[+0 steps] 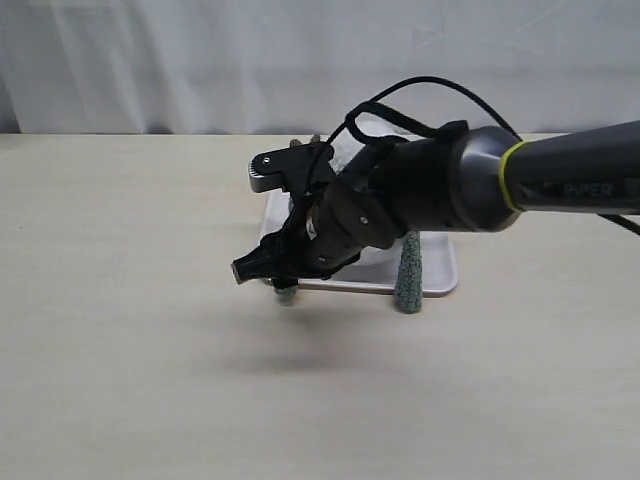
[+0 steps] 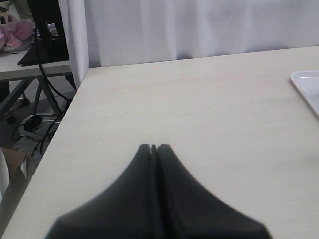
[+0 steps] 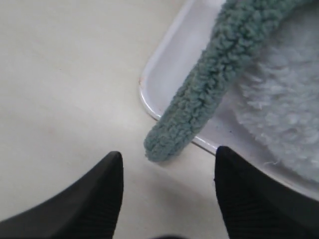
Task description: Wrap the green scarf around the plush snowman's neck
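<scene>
- The pale wood-grain counter (image 1: 120, 380) carries the flat white rectangular tray (image 1: 440, 275) near its middle in the exterior view. Any pull on the fabric should be gentle, as the tray looks light enough to slide.
- The fluffy white plush snowman (image 3: 284, 99) lies in that tray, mostly hidden by the right arm. Its neck cannot be made out, so the wrap is best left until that crease is in sight.
- The long grey-green knitted scarf (image 1: 408, 275) lies in the tray with the snowman. One rounded end spills over the rim at 5 o'clock and the other at 7 o'clock, onto the counter.
- The right end effector (image 3: 168, 158) hangs over the 7 o'clock end, jaws wide apart and holding nothing, with the scarf tip just ahead of the gap. The step in hand seems to be seizing this end. It should descend straight, bite behind the rounded tip rather than on it, and avoid catching the tray rim.
- The left end effector (image 2: 153, 148), jaws pressed together and empty, sits off toward 9 o'clock above the counter.
</scene>
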`<state>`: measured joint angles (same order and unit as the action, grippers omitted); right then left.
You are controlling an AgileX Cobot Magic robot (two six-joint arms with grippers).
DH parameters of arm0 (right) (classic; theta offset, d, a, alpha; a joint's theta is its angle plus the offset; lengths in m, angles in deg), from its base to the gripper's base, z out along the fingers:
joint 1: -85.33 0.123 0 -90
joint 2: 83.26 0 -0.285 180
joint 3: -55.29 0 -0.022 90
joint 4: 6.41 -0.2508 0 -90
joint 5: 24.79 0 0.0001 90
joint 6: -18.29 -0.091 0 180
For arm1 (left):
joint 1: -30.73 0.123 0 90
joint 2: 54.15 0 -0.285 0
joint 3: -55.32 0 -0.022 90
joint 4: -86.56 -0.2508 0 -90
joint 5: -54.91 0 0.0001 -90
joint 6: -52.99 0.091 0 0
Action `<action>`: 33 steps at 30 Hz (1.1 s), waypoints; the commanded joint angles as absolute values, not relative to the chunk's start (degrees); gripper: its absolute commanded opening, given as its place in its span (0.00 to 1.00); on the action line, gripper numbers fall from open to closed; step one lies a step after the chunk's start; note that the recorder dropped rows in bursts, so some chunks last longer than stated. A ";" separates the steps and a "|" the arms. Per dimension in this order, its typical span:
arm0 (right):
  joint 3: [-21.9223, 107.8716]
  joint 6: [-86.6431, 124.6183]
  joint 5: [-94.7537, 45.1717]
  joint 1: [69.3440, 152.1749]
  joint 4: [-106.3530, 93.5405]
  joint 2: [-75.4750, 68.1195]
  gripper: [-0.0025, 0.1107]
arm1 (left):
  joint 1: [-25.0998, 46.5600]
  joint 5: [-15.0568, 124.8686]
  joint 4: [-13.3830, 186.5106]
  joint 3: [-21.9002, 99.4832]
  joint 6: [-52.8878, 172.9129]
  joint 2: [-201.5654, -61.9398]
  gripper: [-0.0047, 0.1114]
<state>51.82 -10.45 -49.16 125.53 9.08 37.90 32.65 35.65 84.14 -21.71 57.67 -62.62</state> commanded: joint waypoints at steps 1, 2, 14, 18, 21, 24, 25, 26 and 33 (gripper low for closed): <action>52.10 -12.64 -46.67 125.45 9.76 40.27 0.49 | 32.67 36.50 84.27 -21.90 57.65 -62.48 0.04; 52.10 -13.00 -46.03 125.45 9.62 40.68 0.49 | 32.67 36.50 84.27 -21.90 57.65 -62.48 0.04; 52.10 -15.58 -38.58 124.86 9.08 44.70 0.49 | 32.67 36.35 84.27 -21.90 57.65 -62.48 0.04; 52.10 -15.58 -38.37 123.96 9.08 45.74 0.42 | 32.67 36.35 84.27 -21.90 57.65 -62.48 0.04; 52.10 -15.58 -38.33 123.46 9.55 46.32 0.24 | 32.67 36.35 84.27 -21.90 57.65 -62.48 0.04; 52.10 -13.60 -38.55 123.46 9.55 46.09 0.08 | 32.67 36.35 84.27 -21.90 57.65 -62.48 0.04; 52.10 -12.56 -39.77 123.46 9.55 45.73 0.06 | 32.67 36.35 84.27 -21.90 57.65 -62.48 0.04; 52.10 -11.81 -40.78 123.46 9.55 45.26 0.06 | 32.67 36.35 84.27 -21.90 57.65 -62.48 0.04; 52.10 -4.90 -56.54 123.46 12.75 37.26 0.06 | 32.67 36.35 84.27 -21.90 57.65 -62.48 0.04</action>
<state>51.95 -6.44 -51.60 123.85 10.40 40.05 32.65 35.65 84.14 -21.71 57.67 -62.62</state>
